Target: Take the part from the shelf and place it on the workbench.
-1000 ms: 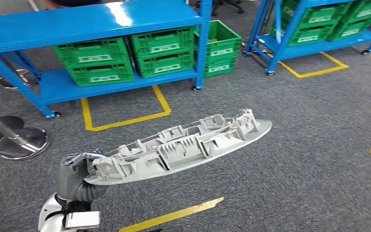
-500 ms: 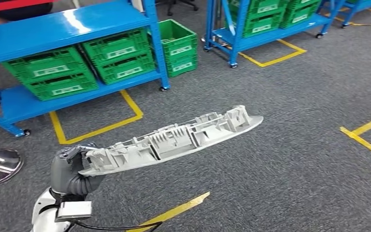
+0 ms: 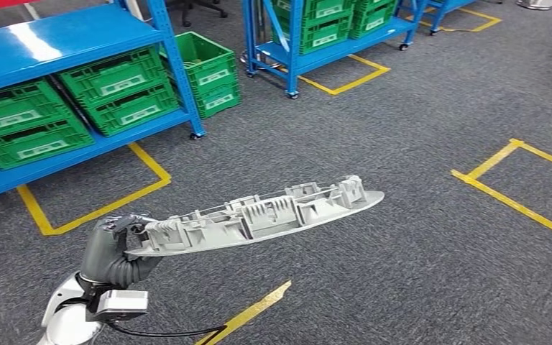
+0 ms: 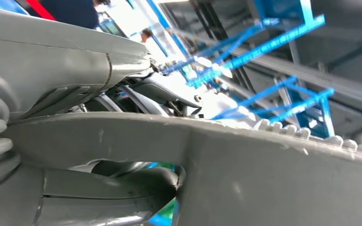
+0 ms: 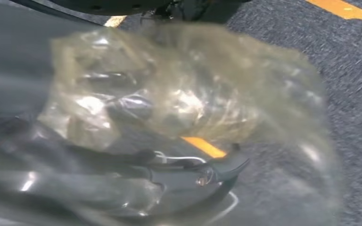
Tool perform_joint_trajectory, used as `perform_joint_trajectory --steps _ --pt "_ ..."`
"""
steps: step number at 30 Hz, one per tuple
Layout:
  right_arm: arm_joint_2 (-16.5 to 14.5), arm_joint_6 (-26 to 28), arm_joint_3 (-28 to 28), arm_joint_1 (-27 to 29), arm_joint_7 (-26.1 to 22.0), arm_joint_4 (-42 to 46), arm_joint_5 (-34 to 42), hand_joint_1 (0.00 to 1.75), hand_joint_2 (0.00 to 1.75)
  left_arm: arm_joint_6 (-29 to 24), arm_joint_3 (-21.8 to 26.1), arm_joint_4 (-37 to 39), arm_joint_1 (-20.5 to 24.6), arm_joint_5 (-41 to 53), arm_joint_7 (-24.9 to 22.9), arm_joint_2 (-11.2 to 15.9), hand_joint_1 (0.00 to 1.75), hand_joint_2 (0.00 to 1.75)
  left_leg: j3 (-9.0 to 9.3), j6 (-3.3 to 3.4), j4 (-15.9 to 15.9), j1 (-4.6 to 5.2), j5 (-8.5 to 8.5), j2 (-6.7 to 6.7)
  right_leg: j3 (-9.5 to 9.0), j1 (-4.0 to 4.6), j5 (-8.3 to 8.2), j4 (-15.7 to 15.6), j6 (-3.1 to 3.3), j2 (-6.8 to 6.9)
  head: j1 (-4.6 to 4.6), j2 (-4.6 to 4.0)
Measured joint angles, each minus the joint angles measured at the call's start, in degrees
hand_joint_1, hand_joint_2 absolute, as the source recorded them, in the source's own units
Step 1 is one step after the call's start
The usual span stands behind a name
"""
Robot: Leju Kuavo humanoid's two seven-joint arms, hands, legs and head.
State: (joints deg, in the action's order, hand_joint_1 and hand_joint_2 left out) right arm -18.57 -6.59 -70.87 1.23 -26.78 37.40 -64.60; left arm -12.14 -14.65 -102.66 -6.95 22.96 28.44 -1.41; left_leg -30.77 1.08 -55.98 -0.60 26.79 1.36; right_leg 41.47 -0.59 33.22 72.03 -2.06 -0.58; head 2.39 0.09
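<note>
The part (image 3: 259,219) is a long, light grey plastic moulding with ribs and clips on its upper face. It is held roughly level above the grey carpet. My left hand (image 3: 111,251) grips its near left end, and the rest sticks out to the right. In the left wrist view the part (image 4: 264,179) runs close across the picture, with my left hand (image 4: 52,70) clamped around it. The right wrist view is blurred: a glossy translucent mass (image 5: 188,94) over dark shapes above the carpet, and the right hand's state is not readable.
A blue shelf (image 3: 43,39) with green crates (image 3: 122,90) stands at the far left, with a green crate (image 3: 212,65) on the floor beside it. A second blue shelf (image 3: 316,57) is behind. Yellow tape (image 3: 517,205) marks squares on the carpet.
The whole picture has slid left, so the camera has turned right. The shelves now sit further left, and a yellow square has come in on the right. My left hand keeps holding the part.
</note>
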Motion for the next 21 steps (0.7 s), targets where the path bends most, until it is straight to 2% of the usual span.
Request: perform_joint_trajectory --steps 1,2,3,4,6,7,9,10,12,13,14,15,16,17,18,19,20,21 --pt "-0.10 -0.30 -0.18 0.11 0.19 0.33 -0.26 0.00 0.00 0.18 0.14 0.13 -0.18 0.10 0.15 0.06 1.75 1.75 0.01 -0.04 -0.02 0.04 0.06 0.80 0.61 -0.07 0.06 1.36 -0.15 0.26 0.00 0.00" --pt "-0.18 -0.53 -0.37 0.28 0.33 0.60 -0.48 0.00 0.00 0.34 0.25 0.23 -0.32 0.26 0.32 0.13 1.75 1.75 0.06 -0.13 -0.05 0.04 0.13 1.52 0.02 -0.12 -0.94 0.42 -0.23 0.52 -0.01 0.00" --pt "-0.23 -0.73 -0.55 0.45 0.45 0.85 -0.67 0.00 0.00 0.50 0.33 0.30 -0.42 0.50 0.47 0.20 1.75 1.75 0.16 -0.28 -0.07 0.04 0.24 2.20 -1.68 -0.15 -2.68 -2.58 -0.25 0.98 -0.01 0.00" --pt "-0.28 -0.91 -0.70 0.54 0.51 1.06 -0.86 0.00 0.00 0.62 0.38 0.32 -0.49 0.79 0.58 0.28 1.75 1.75 0.30 -0.50 -0.13 0.06 0.39 2.82 -3.93 -0.12 -4.29 -6.71 -0.22 2.09 -0.01 0.00" --pt "-0.49 -1.23 -0.88 0.46 0.63 1.39 -1.23 0.00 0.00 0.73 0.50 0.32 -0.62 1.22 0.67 0.44 1.75 1.75 0.46 -1.09 -0.43 0.44 0.79 3.91 -7.44 0.12 -5.92 -12.81 0.35 4.09 -0.01 0.00" --pt "-0.60 -1.36 -0.93 0.41 0.68 1.49 -1.43 0.00 0.00 0.71 0.56 0.32 -0.68 1.29 0.70 0.51 1.75 1.75 0.53 -1.35 -0.57 0.65 0.94 4.43 -8.05 0.24 -5.91 -13.91 0.75 4.53 0.00 0.00" --pt "-0.80 -1.51 -1.00 0.49 0.80 1.62 -1.70 0.00 0.00 0.55 0.68 0.32 -0.75 1.27 0.80 0.61 1.75 1.75 0.67 -1.76 -0.67 0.76 1.17 5.37 -7.96 0.31 -5.96 -13.92 1.61 3.37 0.04 0.00" --pt "-0.91 -1.55 -1.02 0.61 0.86 1.62 -1.80 0.00 0.00 0.44 0.76 0.32 -0.75 1.21 0.85 0.63 1.75 1.75 0.68 -2.05 -0.96 0.64 1.60 4.91 -7.89 0.26 -6.05 -13.95 1.92 2.78 0.05 0.00" --pt "-1.07 -1.54 -1.06 0.71 0.98 1.64 -1.92 0.00 0.00 0.30 0.98 0.33 -0.85 1.10 0.87 0.66 1.75 1.75 -0.46 -2.59 -4.13 0.32 4.15 2.23 -7.81 0.10 -6.31 -14.03 2.57 1.57 0.17 0.00" --pt "-1.11 -1.54 -1.06 0.70 1.00 1.65 -1.96 0.00 0.00 0.28 1.10 0.34 -0.95 1.07 0.87 0.69 1.75 1.75 -1.87 -2.74 -7.52 0.22 6.20 0.56 -7.73 0.10 -6.40 -14.03 2.80 0.93 0.23 0.00" --pt "-1.11 -1.53 -1.07 0.67 1.00 1.65 -1.99 0.00 0.00 0.27 1.20 0.38 -1.08 1.07 0.87 0.73 1.75 1.75 -3.66 -2.75 -11.60 0.19 8.21 -0.36 -7.67 0.16 -6.47 -14.03 2.99 0.23 0.25 0.00" --pt "-1.12 -1.54 -1.06 0.66 1.00 1.65 -2.02 0.00 0.00 0.26 1.29 0.43 -1.20 1.05 0.87 0.76 1.75 1.75 -5.32 -2.70 -15.20 0.20 9.58 -0.74 -7.61 0.25 -6.52 -14.02 3.11 -0.54 0.22 0.00" --pt "-1.13 -1.54 -1.06 0.69 1.00 1.65 -2.04 0.00 0.00 0.26 1.37 0.50 -1.28 1.03 0.87 0.81 1.75 1.75 -6.34 -2.57 -17.28 0.22 9.87 -0.89 -7.59 0.37 -6.56 -14.02 3.18 -1.35 0.23 0.00" --pt "-1.13 -1.54 -1.06 0.74 1.01 1.65 -2.05 0.00 0.00 0.27 1.41 0.56 -1.33 1.00 0.87 0.84 1.75 1.75 -6.41 -2.35 -17.20 0.23 8.97 -1.01 -7.60 0.48 -6.60 -14.01 3.21 -2.17 0.21 0.00" --pt "-1.13 -1.54 -1.07 0.78 1.03 1.66 -2.06 0.00 0.00 0.30 1.45 0.60 -1.37 0.95 0.87 0.87 1.75 1.75 -5.49 -2.03 -14.98 0.25 7.11 -1.28 -7.65 0.57 -6.64 -14.00 3.20 -2.98 0.21 0.00" --pt "-1.16 -1.54 -1.08 0.81 1.05 1.67 -2.08 0.00 0.00 0.32 1.49 0.62 -1.37 0.89 0.87 0.90 1.75 1.75 -3.92 -1.61 -11.36 0.30 4.77 -2.11 -7.69 0.64 -6.69 -14.00 3.17 -3.74 0.21 0.00" --pt "-1.23 -1.54 -1.08 0.78 1.07 1.67 -2.09 0.00 0.00 0.34 1.55 0.63 -1.38 0.82 0.90 0.92 1.75 1.75 -2.32 -1.08 -7.69 0.34 2.89 -3.55 -7.66 0.74 -6.77 -13.93 3.09 -4.46 0.17 0.00" --pt "-1.31 -1.53 -1.07 0.73 1.09 1.68 -2.10 0.00 0.00 0.36 1.67 0.63 -1.39 0.72 0.99 0.93 1.75 1.75 -1.03 -0.66 -4.64 0.35 1.70 -4.78 -7.50 0.76 -6.87 -13.84 2.93 -5.12 0.19 0.00"
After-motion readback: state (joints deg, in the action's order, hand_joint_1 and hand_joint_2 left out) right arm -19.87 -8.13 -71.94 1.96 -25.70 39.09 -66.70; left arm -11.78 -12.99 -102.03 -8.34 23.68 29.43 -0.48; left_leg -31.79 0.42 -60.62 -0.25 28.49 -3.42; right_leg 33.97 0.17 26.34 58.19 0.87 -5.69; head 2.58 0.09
